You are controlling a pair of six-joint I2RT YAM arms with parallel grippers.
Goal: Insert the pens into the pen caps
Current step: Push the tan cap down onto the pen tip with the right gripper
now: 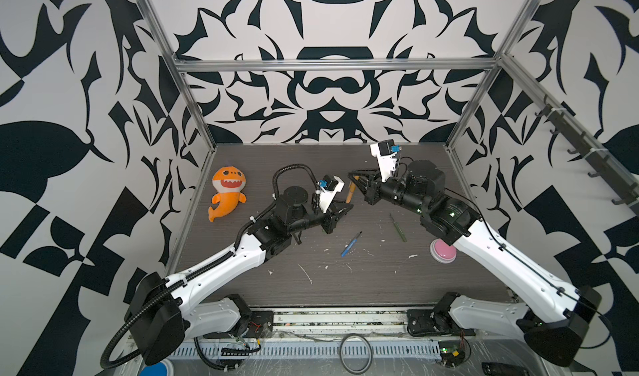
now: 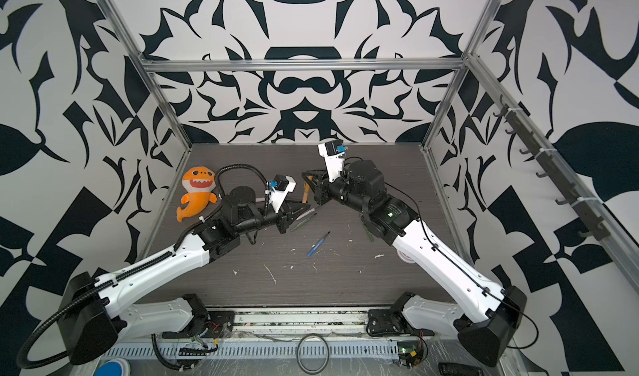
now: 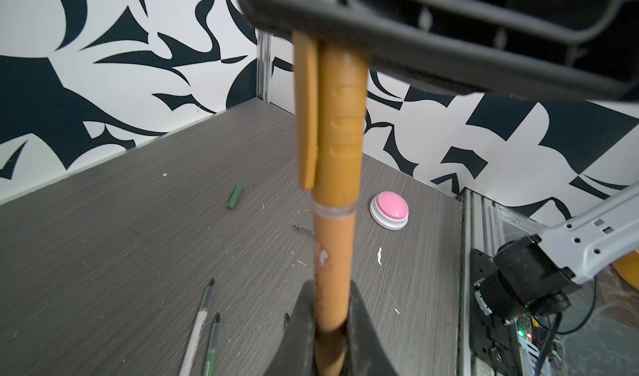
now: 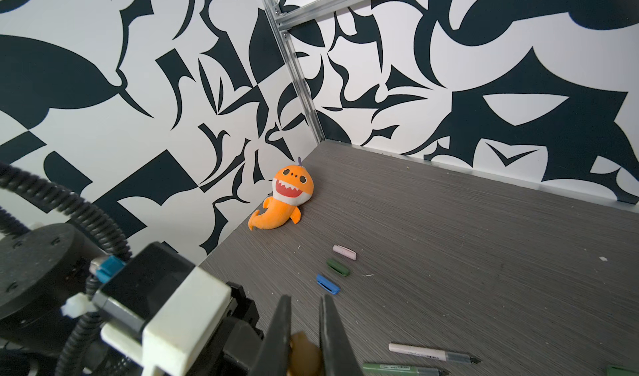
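Clamping the orange pen [image 3: 333,253] by its barrel in the closed left claw [image 3: 330,301] and its cap [image 3: 340,115] in the closed right claw [image 4: 306,326], aloft toward twelve o'clock of the worktop [image 1: 380,284], inviting a half-seated join or a drop through off-axis push or early release.

You can see both arms meeting mid-table [image 1: 380,284]: the left gripper [image 1: 348,206] and right gripper [image 1: 352,178] each pinch an end of the orange pen [image 1: 350,191]. Nearer you lie a blue pen [image 1: 351,244] and a green pen [image 1: 398,227], a pink button [image 1: 442,251] to the right, a shark plush [image 1: 228,192] far left
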